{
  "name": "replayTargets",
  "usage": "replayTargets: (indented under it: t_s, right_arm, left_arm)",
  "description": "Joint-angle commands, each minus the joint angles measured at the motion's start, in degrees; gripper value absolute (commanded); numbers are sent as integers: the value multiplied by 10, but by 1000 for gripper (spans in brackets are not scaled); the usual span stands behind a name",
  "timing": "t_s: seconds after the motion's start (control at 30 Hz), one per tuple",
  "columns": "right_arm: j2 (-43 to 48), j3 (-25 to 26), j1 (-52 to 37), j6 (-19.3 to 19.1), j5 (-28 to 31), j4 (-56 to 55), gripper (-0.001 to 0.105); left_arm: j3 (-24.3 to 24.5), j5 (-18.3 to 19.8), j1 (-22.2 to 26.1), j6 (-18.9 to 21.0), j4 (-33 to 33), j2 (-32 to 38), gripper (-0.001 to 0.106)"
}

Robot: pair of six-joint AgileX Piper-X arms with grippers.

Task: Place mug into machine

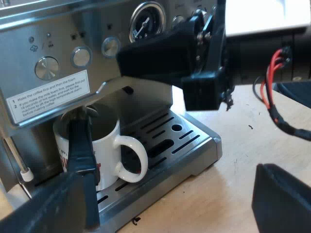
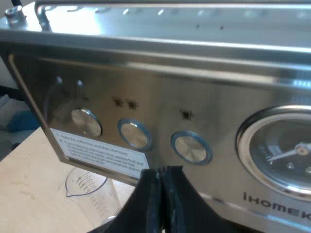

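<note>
– While the white ceramic mug (image 1: 109, 145) with the red and dark print stands upright on the slotted steel drip tray (image 1: 187, 141), what is right around it?

– It sits beneath the front panel of the brushed-steel espresso machine (image 1: 58, 39), its loop handle turned outward towards the pale wooden table (image 1: 243, 150). Just in front of it runs the dark handle (image 1: 81, 160) of the metal holder (image 1: 80, 114), which is locked into the machine's front. The handle crosses the mug's side as seen from the left wrist.

– And my left gripper (image 1: 165, 206)?

– Its two black fingers (image 1: 282, 199) are spread wide, one near the tray's corner by the holder's handle, the other out over the table. They are apart from the mug and grip nothing.

– The right gripper (image 2: 161, 171)?

– Its fingers are pressed together with nothing visible between them. It hangs close before the machine's front panel, just beneath the row of round steel buttons (image 2: 133, 135) and the white instruction sticker (image 2: 99, 153), beside the round pressure gauge (image 2: 286, 150). From the left wrist, that arm hangs before the gauge, above the tray.

– Anything else near?

– A clear measuring glass (image 2: 92, 194) with a printed scale stands on the table close by the machine, below the sticker's edge. A thin steel steam wand (image 1: 13, 150) with a white tip hangs beside the mug.
</note>
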State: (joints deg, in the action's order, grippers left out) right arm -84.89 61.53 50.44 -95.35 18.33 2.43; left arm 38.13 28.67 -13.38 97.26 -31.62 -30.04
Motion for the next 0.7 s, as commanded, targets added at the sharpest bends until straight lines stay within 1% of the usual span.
replayTargets:
  t_s: [0.03, 0.2, 0.4, 0.7]
  right_arm:
    - [1, 6, -5, -9, 8, 5, 0]
    - [1, 6, -13, -9, 8, 15, 0]
    - [-3, 10, -18, -8, -8, 25, 0]
    - [-16, 13, -18, 0, -8, 25, 0]
  left_arm:
    - [3, 7, -3, 6, 2, 2, 72]
    - [3, 7, -3, 6, 2, 2, 72]
    - [3, 7, -3, 4, 2, 2, 72]
    - [3, 7, -3, 4, 2, 2, 72]
